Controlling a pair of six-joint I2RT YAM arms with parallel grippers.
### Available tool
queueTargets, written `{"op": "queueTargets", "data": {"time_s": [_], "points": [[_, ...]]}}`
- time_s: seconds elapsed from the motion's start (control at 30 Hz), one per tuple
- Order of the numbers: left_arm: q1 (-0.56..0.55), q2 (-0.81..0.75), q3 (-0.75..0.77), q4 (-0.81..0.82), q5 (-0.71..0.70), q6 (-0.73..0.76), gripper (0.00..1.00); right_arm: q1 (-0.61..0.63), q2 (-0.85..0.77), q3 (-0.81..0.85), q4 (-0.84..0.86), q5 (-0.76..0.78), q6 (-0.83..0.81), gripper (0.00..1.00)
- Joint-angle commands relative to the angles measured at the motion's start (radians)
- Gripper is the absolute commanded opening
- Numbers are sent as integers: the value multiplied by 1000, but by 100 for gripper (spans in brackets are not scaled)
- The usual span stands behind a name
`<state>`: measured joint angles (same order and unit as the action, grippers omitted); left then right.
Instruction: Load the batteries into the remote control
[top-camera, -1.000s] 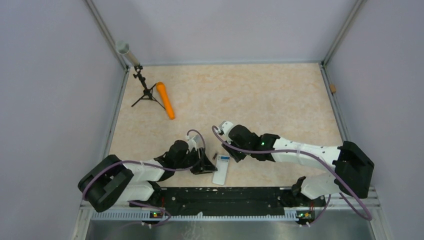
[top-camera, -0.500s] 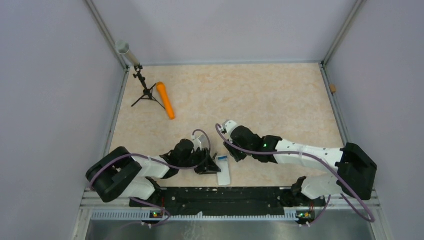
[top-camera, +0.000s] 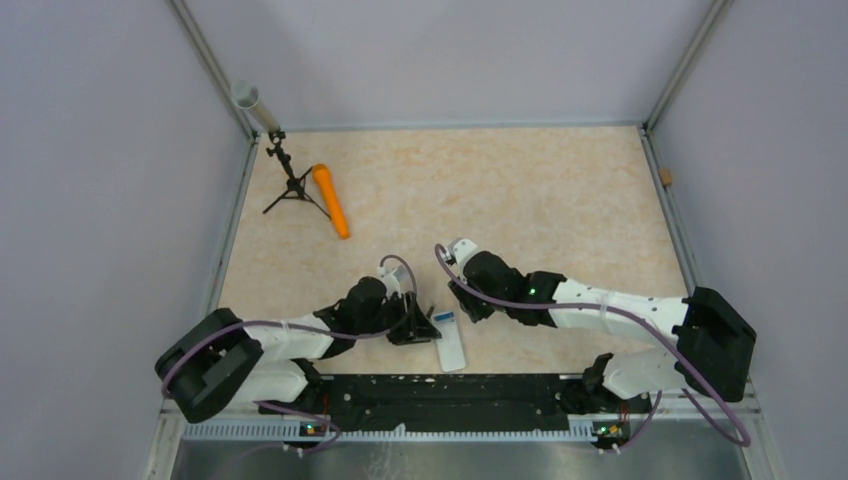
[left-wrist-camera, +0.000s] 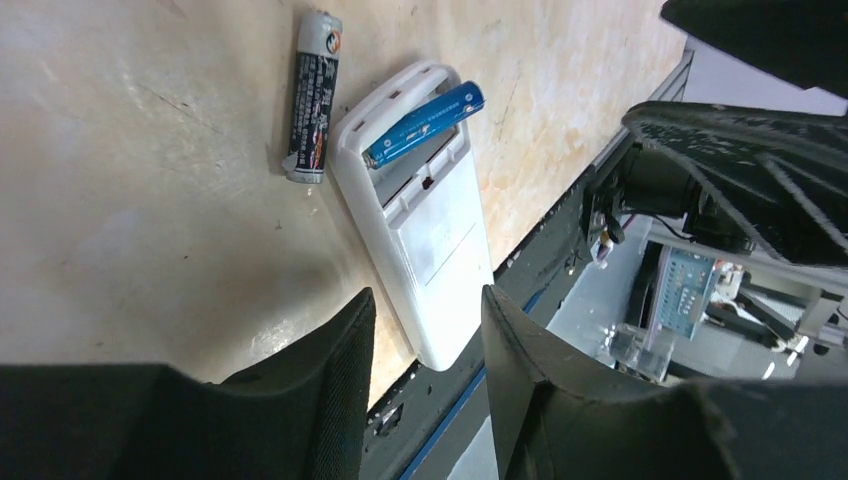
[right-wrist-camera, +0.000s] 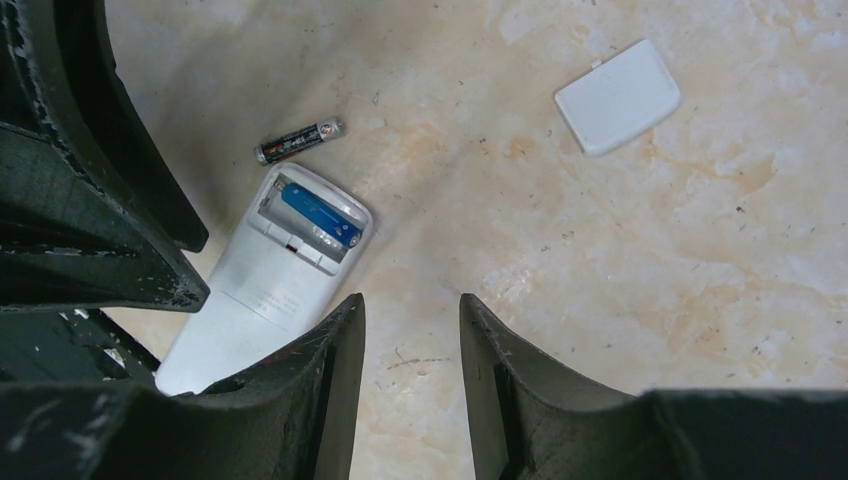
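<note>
While the left gripper (left-wrist-camera: 426, 295) hangs low over the table (top-camera: 520, 190), jaws partly open and empty, the dark battery (left-wrist-camera: 312, 95) lies just beside the remote control (left-wrist-camera: 435, 250), which rests back-up near the front edge. The blue battery (left-wrist-camera: 425, 123) sits slantwise in the handset's open recess (one end riding up over the rim). The right gripper (right-wrist-camera: 408, 300), likewise partly open, holds nothing; a loose white battery cover (right-wrist-camera: 618, 96) lies well apart.

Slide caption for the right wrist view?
Open right gripper over the back-up remote: blue battery in its recess, dark battery loose on the table beside it, battery cover lying apart.
</note>
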<state>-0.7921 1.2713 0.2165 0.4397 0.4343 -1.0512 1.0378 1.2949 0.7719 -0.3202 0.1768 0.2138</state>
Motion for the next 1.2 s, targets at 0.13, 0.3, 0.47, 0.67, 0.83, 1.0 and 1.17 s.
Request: {"op": "queueTargets", "data": {"time_s": [0.13,0.3,0.47,0.67,0.83,1.0,1.17], "points": [[41,-108,63,-175,-122,91,43,-18,-1,35,62,-12,16,39],[82,-36,71,-112,-44,88,39,-22,0,38,65,-8,24,38],[95,24,73,-57,-9,82,38,-25,3,34,66,-17,34,38],[105,82,74,0,20,64,33,-25,27,31,83,-53,60,36],[112,95,77,8,20,63,32,-30,56,36,96,-89,85,31],[121,99,75,8,4,63,31,-38,96,45,96,-129,118,28],[131,99,73,15,-2,62,30,-43,130,52,103,-149,144,27]]}}
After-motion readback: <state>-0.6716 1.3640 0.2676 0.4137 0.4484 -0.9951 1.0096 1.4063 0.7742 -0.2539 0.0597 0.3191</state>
